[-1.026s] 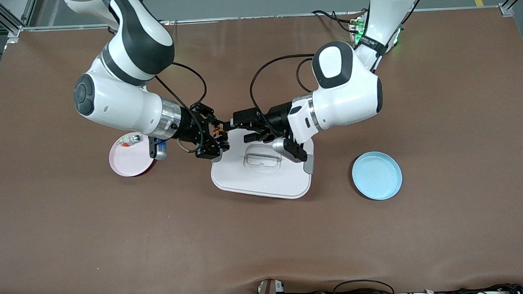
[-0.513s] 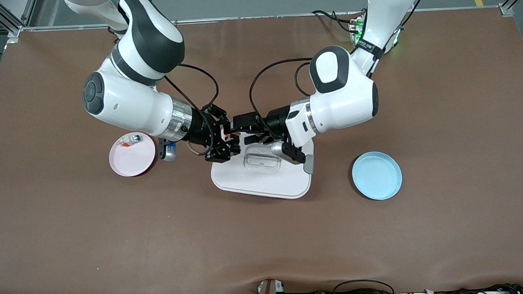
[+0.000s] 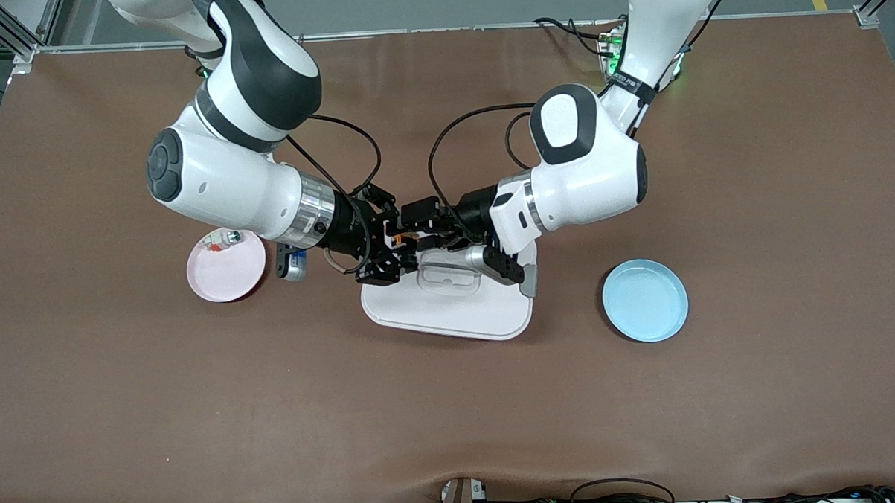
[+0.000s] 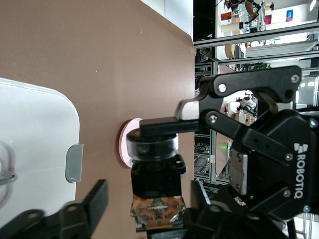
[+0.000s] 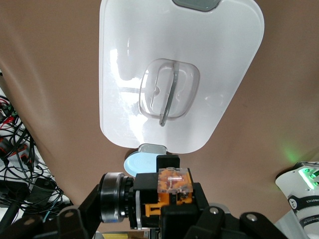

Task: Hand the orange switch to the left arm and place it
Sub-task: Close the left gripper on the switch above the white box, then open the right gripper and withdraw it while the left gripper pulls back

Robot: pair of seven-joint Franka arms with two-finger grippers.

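The orange switch [image 3: 397, 242] hangs in the air over the edge of the white box [image 3: 450, 315] that faces the right arm's end of the table. My right gripper [image 3: 389, 246] is shut on it end to end, one finger on the round knob [image 5: 112, 196], with the orange body [image 5: 172, 191] showing. My left gripper [image 3: 411, 236] comes in from the box's side. Its fingers [image 4: 94, 199] straddle the switch [image 4: 157, 209], and a gap shows on one side. The box lid [image 5: 129, 59] with its clear handle lies below both grippers.
A pink plate [image 3: 225, 278] with a small whitish part [image 3: 222, 241] lies toward the right arm's end of the table. A blue plate [image 3: 645, 300] lies toward the left arm's end. Cables loop above both wrists.
The right gripper has carried the switch toward the box, and the left gripper has come to meet it. The left fingers now stand on either side of the switch and have narrowed.
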